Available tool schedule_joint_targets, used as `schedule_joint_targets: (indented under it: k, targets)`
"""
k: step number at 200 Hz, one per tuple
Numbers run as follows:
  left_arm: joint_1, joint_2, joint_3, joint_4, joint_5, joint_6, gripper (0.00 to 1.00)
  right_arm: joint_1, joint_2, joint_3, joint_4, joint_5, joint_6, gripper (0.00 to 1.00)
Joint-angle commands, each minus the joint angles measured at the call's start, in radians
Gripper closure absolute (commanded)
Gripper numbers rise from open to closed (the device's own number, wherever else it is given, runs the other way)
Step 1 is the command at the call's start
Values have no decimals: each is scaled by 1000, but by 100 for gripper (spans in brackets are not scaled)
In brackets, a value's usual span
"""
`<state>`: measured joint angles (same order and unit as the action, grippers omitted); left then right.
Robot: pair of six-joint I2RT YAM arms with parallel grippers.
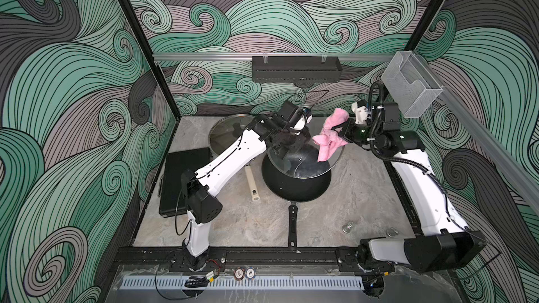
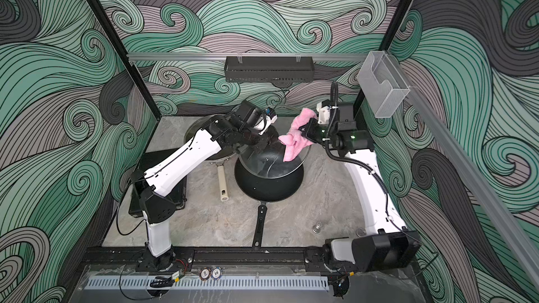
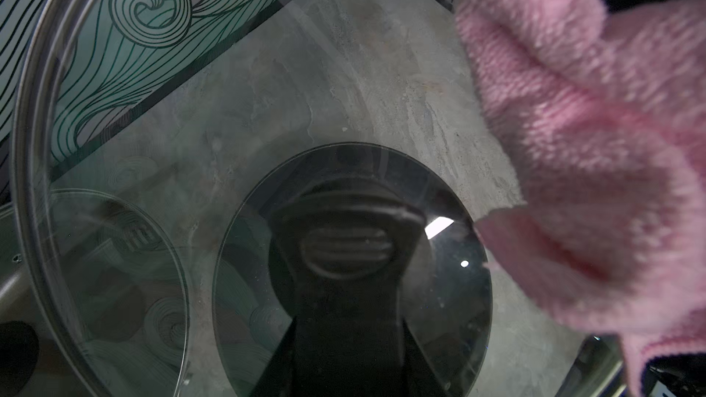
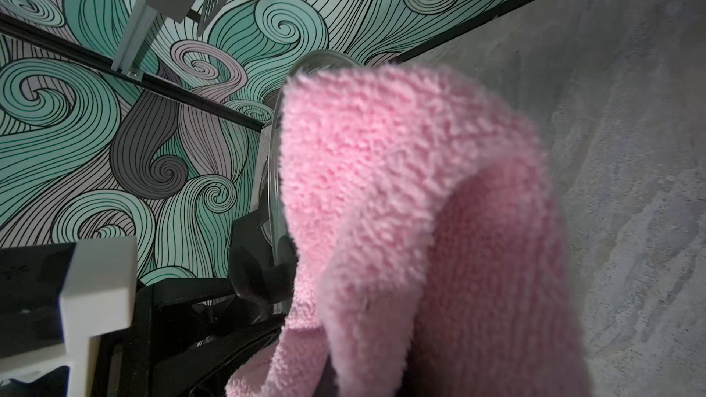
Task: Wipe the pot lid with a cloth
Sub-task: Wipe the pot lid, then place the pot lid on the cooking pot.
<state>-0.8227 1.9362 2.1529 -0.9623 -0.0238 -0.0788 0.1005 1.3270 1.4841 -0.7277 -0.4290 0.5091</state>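
The lid (image 1: 302, 167), a round pane of clear glass with a shiny rim, hangs tilted just above the pan (image 1: 294, 192), a deep, matte black bowl shape. The lid's dark round knob (image 3: 450, 280) faces the left arm and its other face turns toward the right arm. In a top view it shows as an ellipse running long across the pan. The left gripper (image 1: 281, 144) is clamped on the knob. The cloth (image 1: 329, 138), pink fluffy terry crumpled into soft folds, lies against the lid's rim on the pan's right-arm side. Its long axis runs from the back wall down toward the pan. The right gripper (image 1: 341, 130) pinches the cloth near mid-length.
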Motion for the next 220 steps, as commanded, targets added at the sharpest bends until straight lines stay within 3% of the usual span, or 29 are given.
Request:
schedule_joint_targets:
  k: [1,13,35,60,84,105,138,165,220]
  targets:
    - [-29,28,152,29,-142,-200,100,-31,-20,-33,-14,71,13,100]
    - [-29,84,250,-88,-242,-355,100,-52,-20,-44,-44,83,14,100]
    - [-31,178,386,-228,-301,-545,100,-106,-3,-58,-149,135,-28,100]
    - [-29,208,406,-280,-310,-791,100,-140,34,-60,-268,234,-149,100]
    - [-33,237,419,-311,-281,-914,100,-160,72,-84,-336,323,-229,100]
    - [-34,279,437,-332,-210,-942,100,-168,116,-102,-358,333,-283,100]
    - [-63,351,493,-382,-222,-845,100,-168,174,-117,-357,363,-297,100]
    - [-62,412,513,-412,-150,-748,100,-170,201,-135,-347,384,-314,100]
    - [-62,457,525,-447,-114,-739,100,-173,271,-160,-317,418,-321,100]
